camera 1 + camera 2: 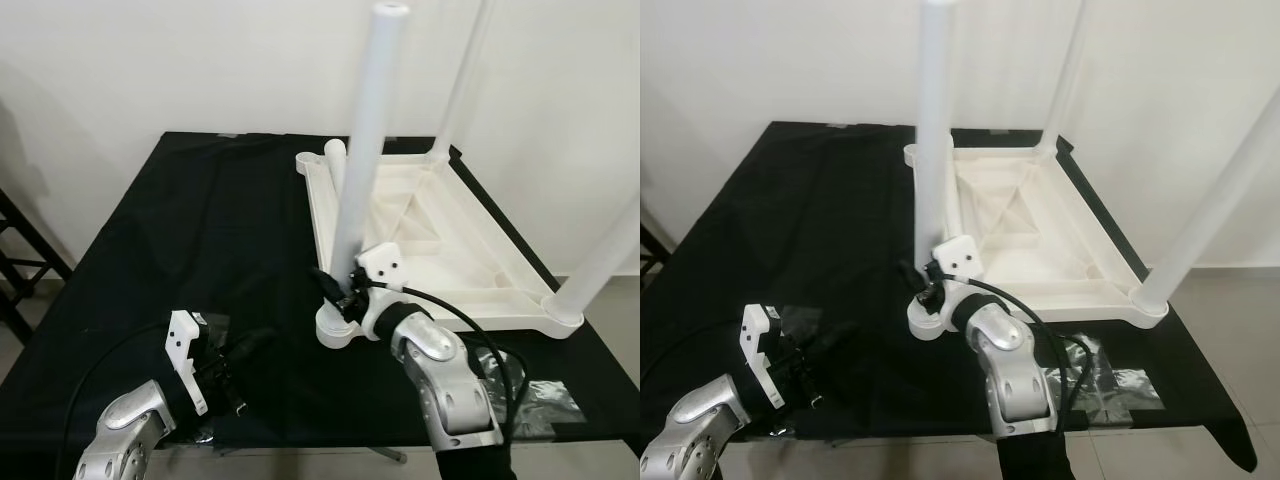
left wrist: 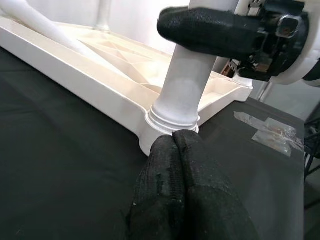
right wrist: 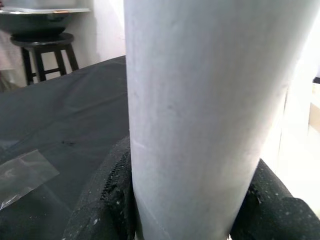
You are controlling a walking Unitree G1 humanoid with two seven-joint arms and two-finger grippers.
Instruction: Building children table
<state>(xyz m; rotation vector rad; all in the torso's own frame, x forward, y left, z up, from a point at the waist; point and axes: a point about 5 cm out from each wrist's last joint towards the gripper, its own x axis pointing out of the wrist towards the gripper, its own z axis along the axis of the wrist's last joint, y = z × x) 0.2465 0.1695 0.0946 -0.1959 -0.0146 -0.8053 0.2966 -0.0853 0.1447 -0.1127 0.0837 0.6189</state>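
Silver arms, black-fingered left pincer (image 1: 238, 352) — black cables

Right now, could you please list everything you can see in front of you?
White plastic children's table top: one, upside down on the black surface.
White plastic tube legs: three standing in corner sockets, one lying at the far left corner.
Black cloth-covered table: one, under everything.
Clear plastic wrap: some near right edge, some by the left gripper.
Black stool: one, in the background.
Right gripper: shut on the near leg's base.
Left gripper: shut, empty, low beside that socket.
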